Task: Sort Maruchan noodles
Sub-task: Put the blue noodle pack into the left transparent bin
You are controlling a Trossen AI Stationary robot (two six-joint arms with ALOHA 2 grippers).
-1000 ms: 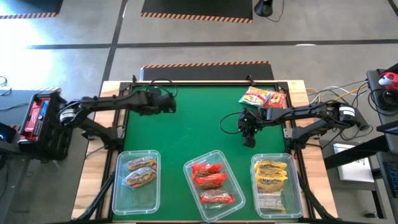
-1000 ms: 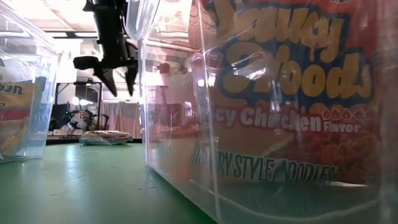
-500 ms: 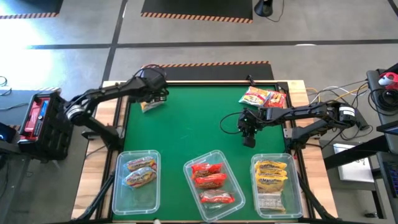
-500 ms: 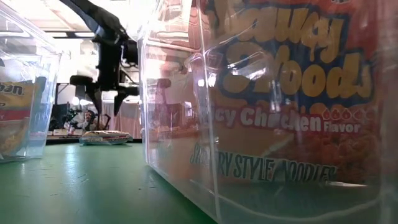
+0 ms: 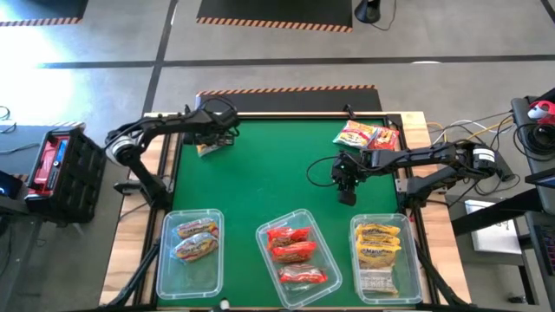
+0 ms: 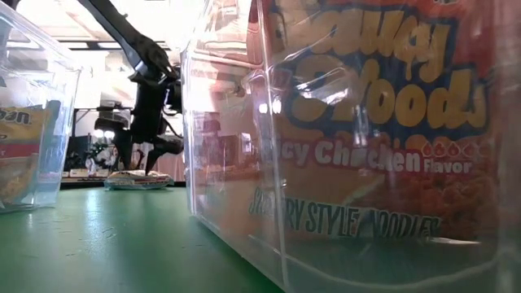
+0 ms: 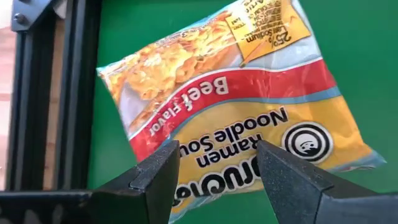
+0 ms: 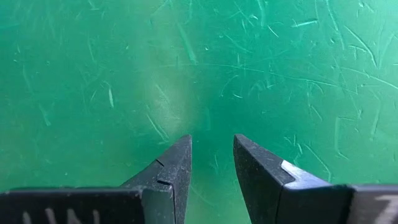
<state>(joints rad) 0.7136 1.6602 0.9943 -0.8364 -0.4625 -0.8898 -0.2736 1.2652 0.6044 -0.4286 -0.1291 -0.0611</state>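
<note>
A Maruchan noodles packet (image 7: 236, 81) with a red beef-flavour band lies flat on the green mat in the far left corner (image 5: 208, 149). My left gripper (image 7: 217, 155) hangs open just above the packet's nearer end, fingers slanting down, one on each side of the printed label. In the low view its fingertips (image 6: 151, 163) stand a little over the packet (image 6: 134, 179); I cannot tell whether they touch. My right gripper (image 8: 212, 146) waits open over bare mat right of centre (image 5: 345, 195).
More packets lie heaped at the far right (image 5: 368, 136). Three clear bins line the near edge: left (image 5: 165, 260) with orange-pink packets, middle (image 5: 264, 234) with red ones, right (image 5: 408, 260) with yellow ones. The black table frame (image 7: 68, 93) runs beside the packet.
My left arm has swung from over the mat toward the table's far left corner and sunk, tipping its gripper steeper down over the beef packet. The packet has stayed where it lay.
</note>
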